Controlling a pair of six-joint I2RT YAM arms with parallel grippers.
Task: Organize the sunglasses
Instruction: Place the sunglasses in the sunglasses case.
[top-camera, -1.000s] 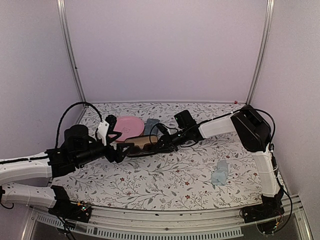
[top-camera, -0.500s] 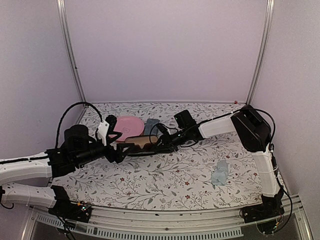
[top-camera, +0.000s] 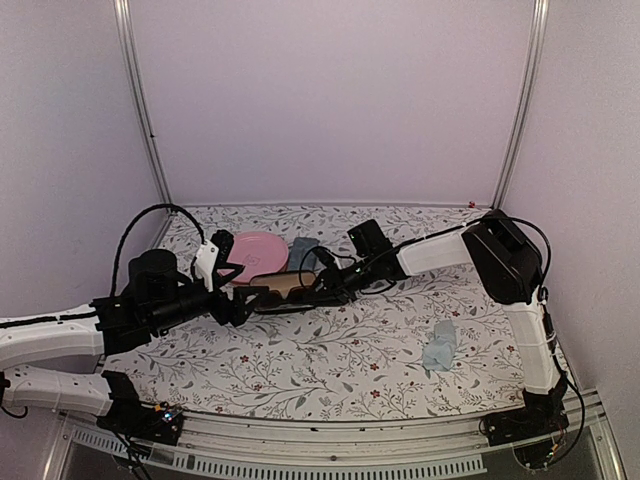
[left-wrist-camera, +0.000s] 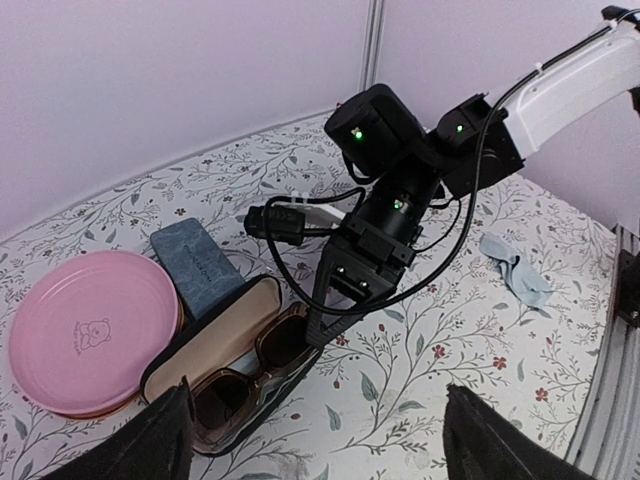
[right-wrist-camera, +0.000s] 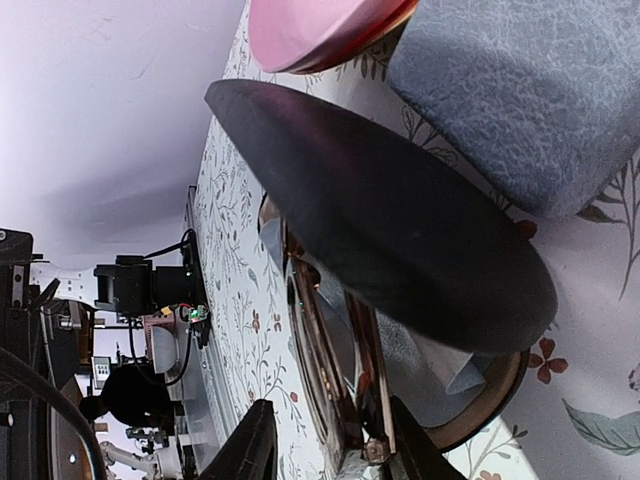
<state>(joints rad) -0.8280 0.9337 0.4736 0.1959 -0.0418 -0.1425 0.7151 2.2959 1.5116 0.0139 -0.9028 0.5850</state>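
The reddish-brown sunglasses with dark lenses lie in the open black oval case, in front of its raised lid. In the top view the sunglasses sit between the two arms. My right gripper straddles the right end of the frame. Its fingers stand apart, with a gap at one side, and grip nothing. From the left wrist view the right gripper points down at that end. My left gripper hovers just left of the case, wide open and empty.
A pink plate lies behind the case, with a grey-blue rectangular case to its right. A light blue cloth lies near the right arm's base. Another pale cloth lines the black case under the glasses.
The right gripper's fingers have spread apart at the end of the sunglasses, letting go of the frame. Both arms have stayed about where they were.
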